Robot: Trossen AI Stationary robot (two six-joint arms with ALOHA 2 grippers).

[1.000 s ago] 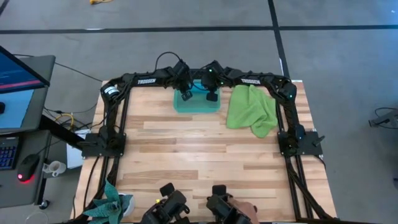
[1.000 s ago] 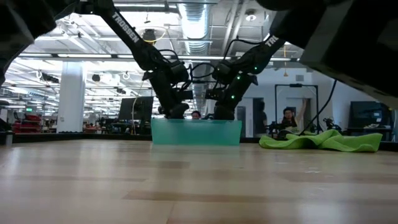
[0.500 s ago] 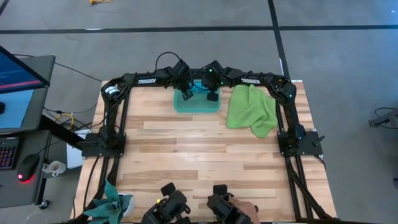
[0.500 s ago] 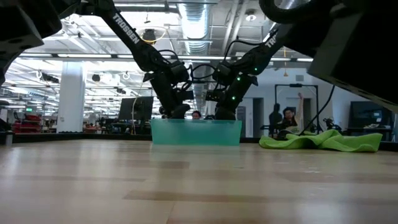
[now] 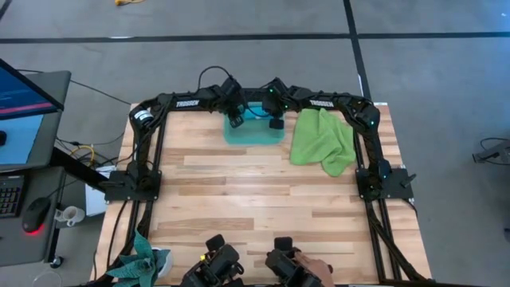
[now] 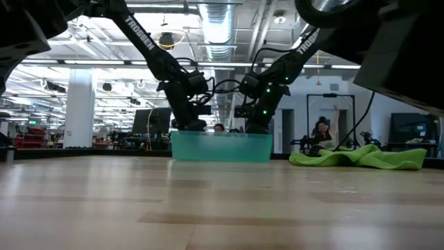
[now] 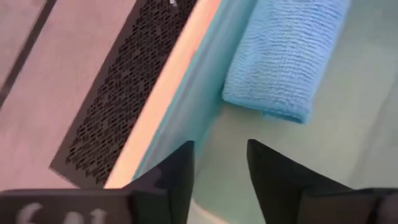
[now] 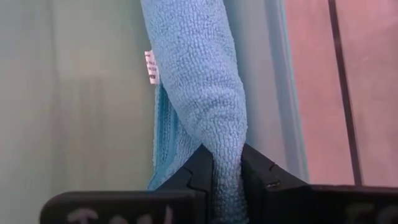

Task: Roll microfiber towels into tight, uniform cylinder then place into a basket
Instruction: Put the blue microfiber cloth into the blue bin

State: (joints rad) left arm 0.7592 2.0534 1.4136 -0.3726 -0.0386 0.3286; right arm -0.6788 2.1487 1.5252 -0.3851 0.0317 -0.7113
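Light was even and bright over the wooden table (image 5: 255,191) in the high view, with only faint, soft shadows under the arms. In the low view, ceiling strip lights (image 6: 215,28) glared white, and the table's near planks went soft and out of focus (the far room stayed fairly sharp). Both wrist views were close and slightly blurred; the blue towel (image 7: 286,56) showed its weave clearly, while the dark fingers (image 8: 205,168) at the edge were murky.
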